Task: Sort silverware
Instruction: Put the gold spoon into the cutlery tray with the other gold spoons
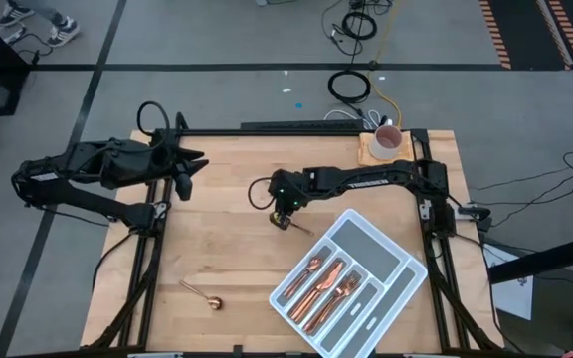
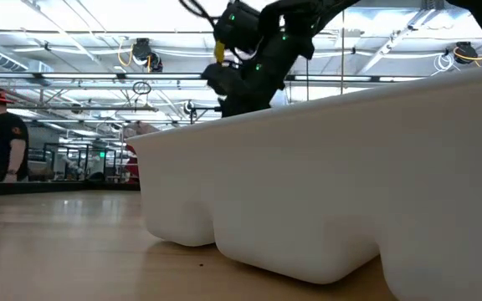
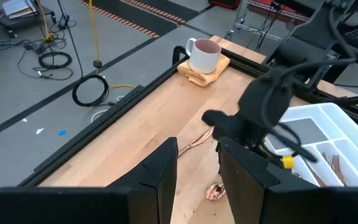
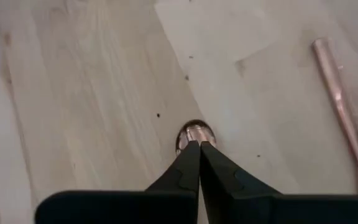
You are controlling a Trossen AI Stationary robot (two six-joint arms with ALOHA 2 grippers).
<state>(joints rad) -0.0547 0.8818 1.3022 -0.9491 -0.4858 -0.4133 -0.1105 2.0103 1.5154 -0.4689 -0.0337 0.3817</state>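
1. While the wooden surface (image 1: pixel 227 199) is mostly bare, the grey-white tray (image 1: pixel 401 273) lies at an angle in its near right part and already holds most of the silverware (image 1: pixel 328 283): several copper pieces lie in its long compartments, so the greater part of the sorting looks done.
2. Over the middle of the surface, just beyond the tray's far left edge, the right gripper (image 1: pixel 283 213) is low over the wood; the right wrist view shows its fingers pressed together with a small shiny copper end at their tips (image 4: pixel 193 132), so it looks shut above that piece, though I cannot tell which kind it is.
3. At the far left edge the left gripper (image 1: pixel 182 164) waits, its fingers (image 3: pixel 163 168) apart and holding nothing.
4. Still loose is a spoon (image 1: pixel 203 295) near the left front, well apart from the tray.
5. A loose copper handle (image 4: pixel 344 118) shows beside the right gripper.
6. My judgement: two or three pieces remain, the one under the right gripper next to go in.
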